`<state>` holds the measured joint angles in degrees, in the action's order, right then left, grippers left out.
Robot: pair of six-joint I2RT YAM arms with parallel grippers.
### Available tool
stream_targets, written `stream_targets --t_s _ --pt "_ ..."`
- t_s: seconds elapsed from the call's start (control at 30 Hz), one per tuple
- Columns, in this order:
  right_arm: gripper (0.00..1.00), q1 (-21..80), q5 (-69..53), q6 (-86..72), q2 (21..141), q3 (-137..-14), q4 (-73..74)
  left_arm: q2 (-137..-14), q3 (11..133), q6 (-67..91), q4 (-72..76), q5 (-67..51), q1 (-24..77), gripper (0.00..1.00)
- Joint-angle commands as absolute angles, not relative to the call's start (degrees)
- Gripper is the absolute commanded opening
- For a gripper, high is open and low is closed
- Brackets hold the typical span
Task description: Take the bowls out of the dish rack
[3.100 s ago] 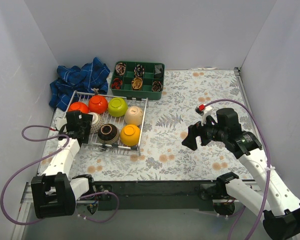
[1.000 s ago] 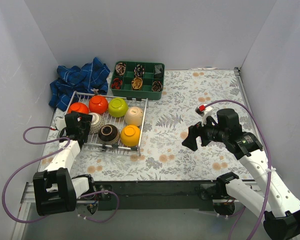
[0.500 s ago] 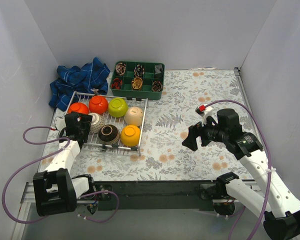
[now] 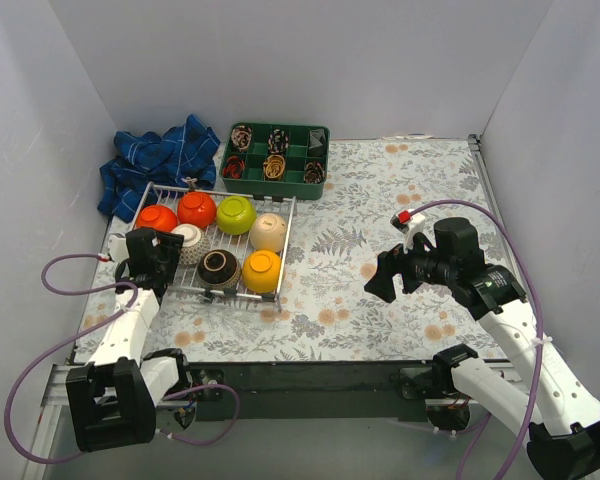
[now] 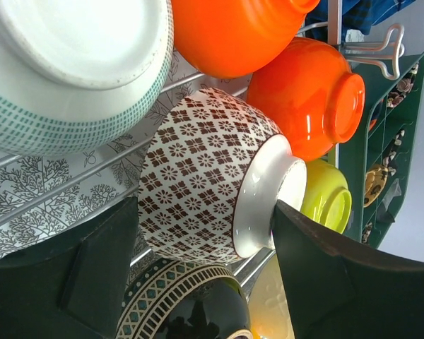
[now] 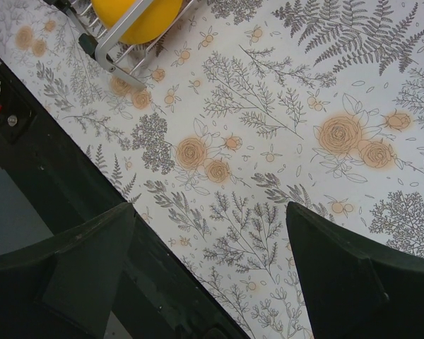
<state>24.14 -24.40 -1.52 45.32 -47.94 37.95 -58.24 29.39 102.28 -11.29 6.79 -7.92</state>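
The right gripper (image 6: 208,212) hangs over the bare flowered table (image 4: 360,200), well apart from everything else. Its jaws are spread wide and hold nothing. In its wrist view one corner of the dish rack (image 4: 280,245) shows at the top edge, with the yellow-orange bowl (image 4: 261,270) inside that corner.

The left gripper (image 5: 205,233) is at the rack's near-left end, at a bowl. Its two fingers (image 5: 92,275) stand either side of the brown-and-white patterned bowl (image 5: 212,176). Whether either finger actually touches the bowl is hard to judge from this close.

All the bowls are in the white wire rack, and they appear to sit mouth down with their foot rings up. The near row holds the patterned bowl, then the dark brown bowl (image 4: 218,267), then the yellow-orange one at the right. A pale teal-dotted white bowl (image 5: 71,70) fills the top-left of the left wrist view, just beside the patterned one. From above it is mostly hidden by the gripper.

The far row, from left to right, holds the orange-red bowl (image 4: 157,217), the red bowl (image 4: 196,208), the lime green bowl (image 4: 235,213) and the beige bowl (image 4: 268,231).

Beyond the rack stands a green compartment tray (image 4: 320,135). Its cells hold small dark and brownish items too small to name. A crumpled blue plaid cloth (image 4: 155,160) lies to the tray's left, behind the rack's far-left corner.
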Motion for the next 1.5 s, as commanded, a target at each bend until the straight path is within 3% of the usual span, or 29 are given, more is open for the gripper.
stream_targets --t_s 0.0,0.23,0.6,0.97,1.23,1.47 --pt "0.96 24.52 -25.49 -1.76 44.39 -49.66 38.23 -55.9 30.85 99.49 -15.38 6.59 -7.91 0.47" --pt "0.96 24.52 -26.98 -2.64 44.82 -50.27 38.32 -53.26 35.41 96.68 -18.28 6.86 -8.0 0.25" --pt "0.96 24.43 -27.25 -3.16 46.58 -51.85 38.23 -50.63 40.07 91.59 -21.88 10.37 -6.6 0.06" --pt "0.99 24.52 -25.4 -4.48 48.16 -54.14 38.32 -49.48 47.28 70.07 -16.09 8.62 -0.97 0.0" --pt "0.98 24.52 -28.91 -2.9 51.06 -57.83 37.36 -54.04 53.43 47.39 -11.43 -7.19 9.57 0.01" --pt "0.99 24.52 -37.08 -2.46 58.17 -65.03 39.02 -59.75 59.32 34.56 -10.02 -8.18 24.4 0.0"
